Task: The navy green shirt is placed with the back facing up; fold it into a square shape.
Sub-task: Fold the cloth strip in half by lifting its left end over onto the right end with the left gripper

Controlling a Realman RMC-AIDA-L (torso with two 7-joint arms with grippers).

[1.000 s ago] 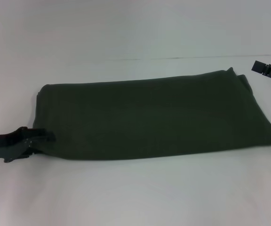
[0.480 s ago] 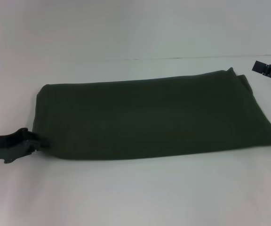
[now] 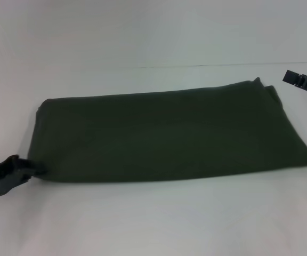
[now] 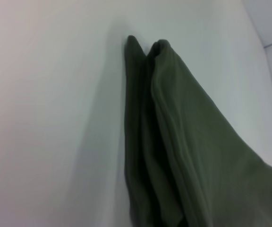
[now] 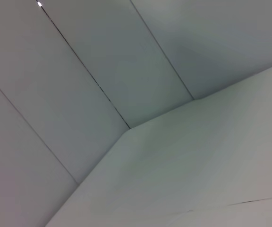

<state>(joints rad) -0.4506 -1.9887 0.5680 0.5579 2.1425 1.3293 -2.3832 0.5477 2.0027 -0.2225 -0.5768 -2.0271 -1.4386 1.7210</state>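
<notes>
The navy green shirt lies folded into a long band across the white table, plain side up. My left gripper is at the band's near left corner, shut on the cloth there. In the left wrist view the shirt shows as several stacked layers rising toward the camera, with its far tip resting on the table. My right gripper hovers off the band's far right corner, apart from the cloth. The right wrist view shows only table and wall.
The white table has bare surface in front of the shirt and behind it. Its back edge runs just beyond the cloth, with a plain wall behind.
My left gripper has moved to the left and dragged the shirt's near left corner with it, stretching the band longer. The right arm has barely shifted.
</notes>
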